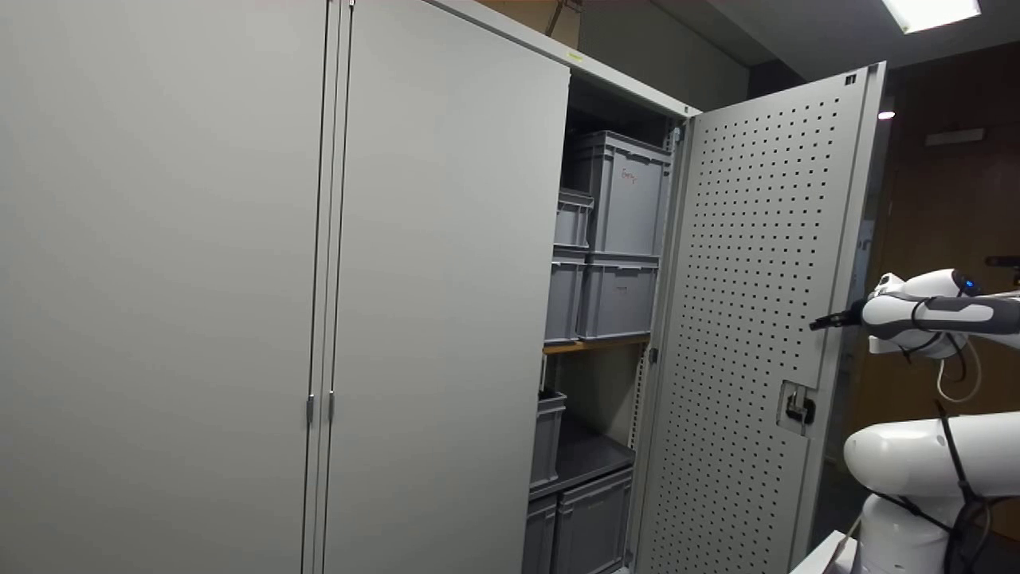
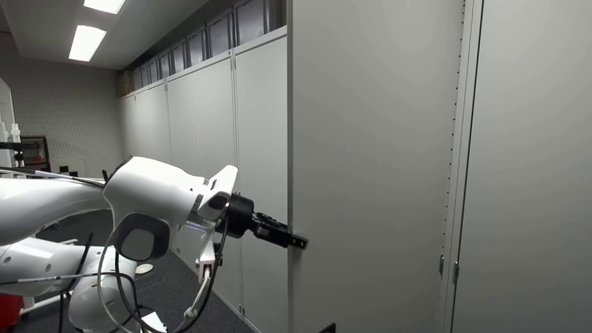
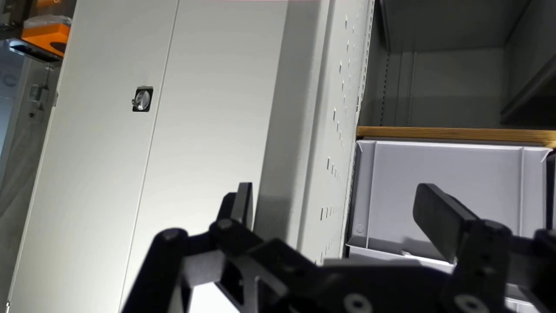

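Observation:
My gripper stands open in the wrist view, its two black fingers wide apart. Between them runs the free edge of a swung-out grey cabinet door, with nothing clamped. In an exterior view a fingertip lies across the door's plain outer face, close to its edge; whether it touches cannot be told. On the perforated inner face, dark fingers show a little above the latch plate. A grey bin sits inside the cabinet, behind the right finger in the wrist view.
Stacked grey bins fill shelves inside the opened cabinet, above a wood-edged shelf. Closed doors adjoin the opening. More closed cabinets line the wall behind the arm. Cables hang from the wrist.

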Tool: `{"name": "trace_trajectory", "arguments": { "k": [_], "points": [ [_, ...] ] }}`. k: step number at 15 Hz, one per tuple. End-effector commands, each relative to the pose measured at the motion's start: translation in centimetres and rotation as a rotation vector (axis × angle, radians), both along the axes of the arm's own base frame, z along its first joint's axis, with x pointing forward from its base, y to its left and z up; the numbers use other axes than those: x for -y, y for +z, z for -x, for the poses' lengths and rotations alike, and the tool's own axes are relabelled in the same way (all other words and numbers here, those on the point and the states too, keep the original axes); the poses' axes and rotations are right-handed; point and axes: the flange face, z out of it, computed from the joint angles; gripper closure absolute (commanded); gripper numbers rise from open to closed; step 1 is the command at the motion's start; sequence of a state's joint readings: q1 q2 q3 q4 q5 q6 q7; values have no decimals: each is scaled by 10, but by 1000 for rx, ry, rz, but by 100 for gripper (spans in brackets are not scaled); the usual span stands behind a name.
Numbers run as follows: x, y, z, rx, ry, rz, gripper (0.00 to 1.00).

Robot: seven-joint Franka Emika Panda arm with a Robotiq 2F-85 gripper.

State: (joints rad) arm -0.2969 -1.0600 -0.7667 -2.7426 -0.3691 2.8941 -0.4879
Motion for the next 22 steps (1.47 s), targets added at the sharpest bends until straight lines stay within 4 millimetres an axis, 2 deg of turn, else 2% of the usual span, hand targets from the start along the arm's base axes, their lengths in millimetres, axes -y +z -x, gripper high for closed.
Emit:
{"name": "trace_trajectory", "arguments": {
  "k": [1,15,22],
  "points": [
    [-4,5,-2,23,39,31,0],
    [-24,6,-5,37,62,33,0],
    [-29,15,-10,32,67,44,0]
  ]
}}
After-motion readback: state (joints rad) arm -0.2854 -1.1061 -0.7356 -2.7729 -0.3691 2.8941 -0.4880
